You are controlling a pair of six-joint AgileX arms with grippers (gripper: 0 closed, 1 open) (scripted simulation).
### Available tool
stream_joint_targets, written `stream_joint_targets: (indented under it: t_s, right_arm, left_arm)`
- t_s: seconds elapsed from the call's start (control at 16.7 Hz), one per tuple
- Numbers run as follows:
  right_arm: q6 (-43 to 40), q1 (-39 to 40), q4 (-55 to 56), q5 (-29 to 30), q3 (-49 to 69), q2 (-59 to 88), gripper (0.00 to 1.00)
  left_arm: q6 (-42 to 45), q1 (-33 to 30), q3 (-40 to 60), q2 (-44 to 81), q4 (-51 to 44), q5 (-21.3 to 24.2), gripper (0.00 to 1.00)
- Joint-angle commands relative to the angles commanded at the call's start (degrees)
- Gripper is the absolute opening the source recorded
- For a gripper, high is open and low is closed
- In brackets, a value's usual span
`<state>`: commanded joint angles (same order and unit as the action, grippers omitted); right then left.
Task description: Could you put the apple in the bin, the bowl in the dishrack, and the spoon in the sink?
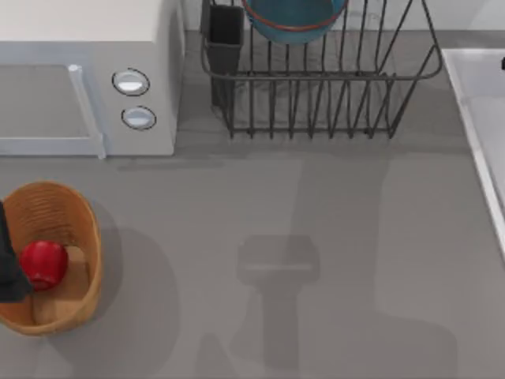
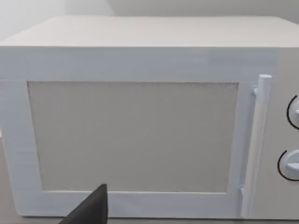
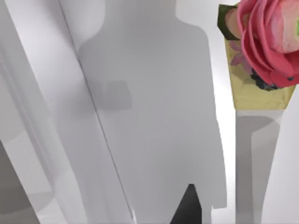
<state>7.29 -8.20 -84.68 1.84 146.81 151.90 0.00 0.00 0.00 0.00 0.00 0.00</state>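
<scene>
So the apple was sitting inside the bin, that oval woven wicker basket at the left edge of the tabletop. It was glossy, red and round, resting on the basket's flat floor, with tall tan walls all round it. A dark piece of the left arm poked in at the left edge, right against the apple's side and over the bin's rim. In the left wrist view one dark finger of the left gripper showed low down, with the white microwave straight ahead of it: boxy, with a matte grey door panel and a round bar handle. Couldn't tell whether those fingers were released or clenched.

The blue glazed bowl with its reddish rim sat in the dishrack at the far edge, a dark wire thing with upright bars and a black cup at its left corner.

The sink ran along the right edge, pale and smooth with a straight raised rim. The right wrist view showed one dark finger of the right gripper over that pale surface, with a pink flower in a yellowish pot beyond it. Couldn't tell its grip state either.

The middle of the tabletop was wide open, plain flat grey.
</scene>
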Motion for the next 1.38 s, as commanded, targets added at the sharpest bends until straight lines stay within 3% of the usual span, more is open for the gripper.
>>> stream_joint_targets:
  t_s: [0.48,1.26,1.38]
  right_arm:
    - [-0.03,-0.15,5.38,-0.02,-6.32,-2.39,0.0]
    - [-0.03,-0.15,5.38,-0.02,-6.32,-2.39,0.98]
    - [-0.03,-0.15,5.38,-0.02,-6.32,-2.39,1.0]
  left_arm:
    - [0.0,0.0,0.0,0.0,0.0,0.0,1.0]
    - [0.0,0.0,0.0,0.0,0.0,0.0,1.0]
    - [0.0,0.0,0.0,0.0,0.0,0.0,1.0]
